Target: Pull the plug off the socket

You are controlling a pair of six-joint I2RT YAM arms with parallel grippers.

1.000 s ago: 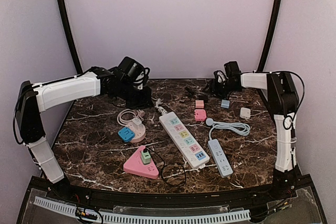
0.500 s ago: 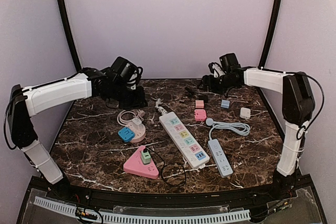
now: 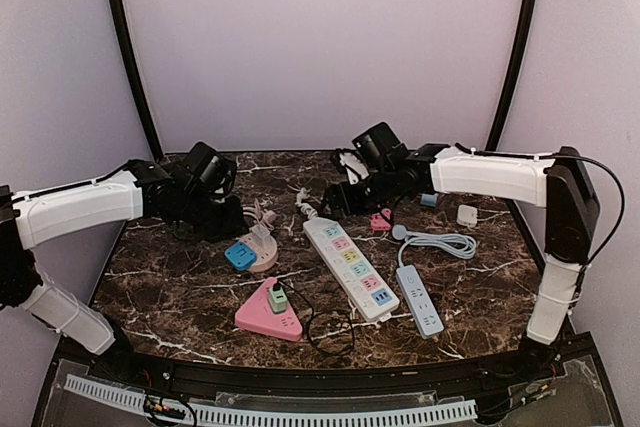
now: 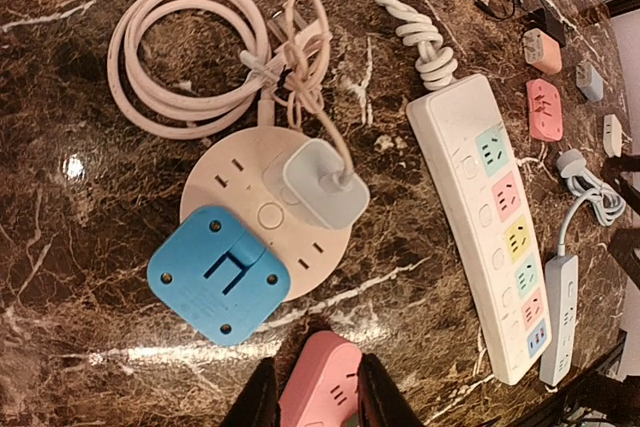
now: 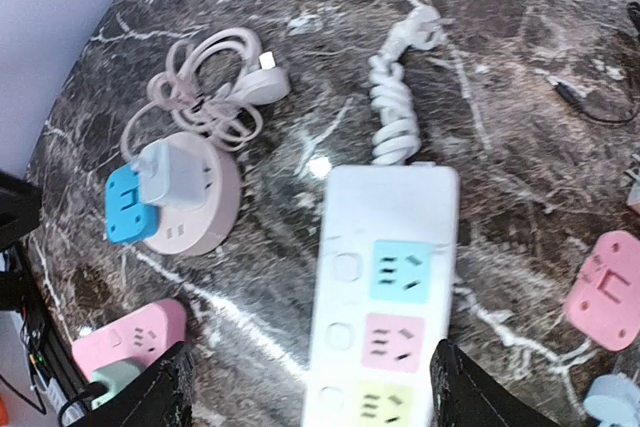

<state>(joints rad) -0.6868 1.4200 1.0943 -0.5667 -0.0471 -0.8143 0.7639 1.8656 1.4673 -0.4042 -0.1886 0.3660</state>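
A round pink socket (image 3: 265, 255) holds a blue plug (image 3: 240, 255) and a white adapter (image 3: 262, 233). The left wrist view shows the socket (image 4: 225, 172), the blue plug (image 4: 218, 275) and the white adapter (image 4: 320, 187) from above. A pink triangular socket (image 3: 268, 315) carries a green plug (image 3: 277, 298). My left gripper (image 3: 232, 219) hovers open and empty just behind the round socket; the triangular socket (image 4: 322, 387) shows between its fingers (image 4: 262, 402). My right gripper (image 3: 337, 197) hangs wide open and empty over the far end of the white power strip (image 3: 350, 265).
A coiled pink cable (image 4: 190, 67) lies behind the round socket. A small grey strip (image 3: 418, 299) with its coiled cord lies right of the white strip (image 5: 385, 287). Small pink, blue and white adapters (image 3: 380, 219) sit at the back right. A thin black cable loops beside the triangular socket.
Both arms have swung from the back of the table toward the middle. The left gripper came forward to the round socket; the right gripper moved left to the power strip's far end.
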